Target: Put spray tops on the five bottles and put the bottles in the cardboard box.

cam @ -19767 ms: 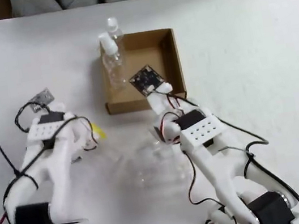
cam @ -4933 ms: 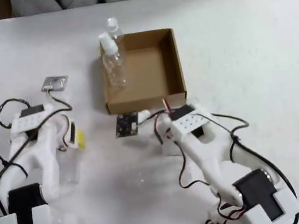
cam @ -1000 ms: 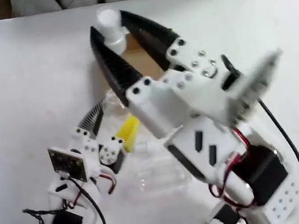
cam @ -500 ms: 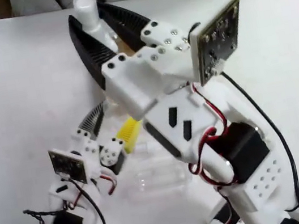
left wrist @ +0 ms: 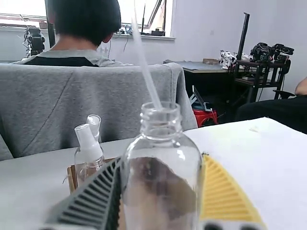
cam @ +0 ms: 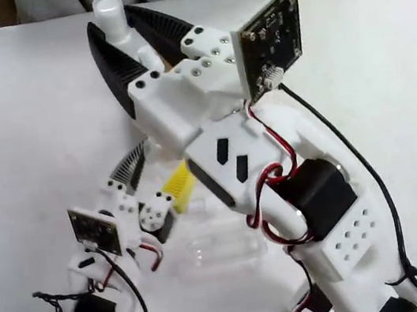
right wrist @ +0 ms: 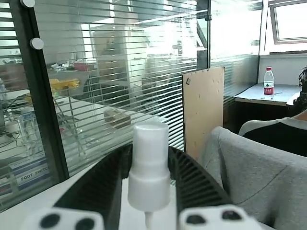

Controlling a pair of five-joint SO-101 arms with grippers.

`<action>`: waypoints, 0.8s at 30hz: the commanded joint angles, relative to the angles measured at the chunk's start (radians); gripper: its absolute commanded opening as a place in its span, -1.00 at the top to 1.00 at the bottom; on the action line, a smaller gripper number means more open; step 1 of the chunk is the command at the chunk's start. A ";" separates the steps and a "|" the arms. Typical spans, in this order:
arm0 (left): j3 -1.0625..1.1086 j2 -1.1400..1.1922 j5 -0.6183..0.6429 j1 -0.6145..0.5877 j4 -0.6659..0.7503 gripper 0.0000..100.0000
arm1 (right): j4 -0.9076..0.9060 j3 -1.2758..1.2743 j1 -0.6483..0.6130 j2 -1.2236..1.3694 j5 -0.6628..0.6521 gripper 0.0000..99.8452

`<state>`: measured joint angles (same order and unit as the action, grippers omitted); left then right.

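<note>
My left gripper, with one grey and one yellow finger, is shut on an upright clear bottle whose neck is open. High above it, my right gripper is shut on a white spray top, held between black fingers. The top's thin tube hangs down into the bottle's neck. Behind them, two bottles with spray tops stand at the cardboard box. In the right wrist view the spray top sits upright in my right gripper.
Another clear bottle lies on its side on the white table between the two arm bases. The raised right arm covers most of the table's middle. A grey chair back stands past the far table edge.
My right gripper has carried the spray top up and to the left in the high view. The left arm with the bottle has kept still.
</note>
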<state>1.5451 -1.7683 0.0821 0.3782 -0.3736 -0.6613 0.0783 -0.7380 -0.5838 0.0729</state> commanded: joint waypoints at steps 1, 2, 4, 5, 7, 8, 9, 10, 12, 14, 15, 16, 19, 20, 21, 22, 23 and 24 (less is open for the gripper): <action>-0.028 -0.022 -0.014 0.007 0.037 0.95 | -0.005 0.052 -0.005 0.004 0.006 0.97; -0.028 -0.022 -0.014 0.007 0.037 0.95 | -0.005 0.052 -0.005 0.004 0.006 0.97; -0.028 -0.022 -0.014 0.007 0.037 0.95 | -0.005 0.052 -0.004 0.004 0.006 0.97; -0.028 -0.022 -0.014 0.007 0.037 0.95 | -0.005 0.052 -0.004 0.004 0.006 0.97; -0.028 -0.022 -0.014 0.007 0.037 0.95 | -0.005 0.052 -0.004 0.004 0.006 0.97; -0.028 -0.022 -0.014 0.007 0.037 0.95 | -0.005 0.052 -0.004 0.004 0.006 0.97; -0.028 -0.022 -0.014 0.007 0.037 0.95 | -0.005 0.052 -0.004 0.004 0.006 0.97; -0.028 -0.022 -0.014 0.007 0.037 0.95 | -0.005 0.052 -0.004 0.004 0.006 0.97; -0.028 -0.022 -0.014 0.007 0.037 0.95 | -0.005 0.052 -0.004 0.004 0.006 0.97; -0.028 -0.022 -0.014 0.007 0.037 0.95 | -0.005 0.052 -0.004 0.004 0.006 0.97; -0.028 -0.022 -0.014 0.007 0.037 0.95 | -0.005 0.054 -0.004 0.004 0.006 0.97; -0.028 -0.022 -0.014 0.007 0.037 0.95 | -0.004 0.054 -0.004 0.004 0.005 0.97; -0.028 -0.022 -0.014 0.007 0.037 0.95 | 0.051 0.054 -0.004 0.004 -0.028 0.97; -0.028 -0.022 -0.014 0.007 0.037 0.95 | 0.068 0.054 -0.004 0.002 -0.049 0.97; -0.028 -0.022 -0.014 0.007 0.037 0.95 | 0.074 0.054 -0.004 0.002 -0.063 0.97; -0.028 -0.022 -0.014 0.007 0.037 0.95 | 0.061 0.054 -0.005 0.004 -0.064 0.97; -0.028 -0.022 -0.014 0.007 0.037 0.95 | 0.044 0.052 -0.005 0.004 -0.064 0.97; -0.028 -0.022 -0.014 0.007 0.037 0.95 | 0.033 0.049 -0.005 0.004 -0.064 0.97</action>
<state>1.5451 -1.7683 0.0821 0.3782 -0.3736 -0.6183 0.0783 -0.7396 -0.5792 0.0315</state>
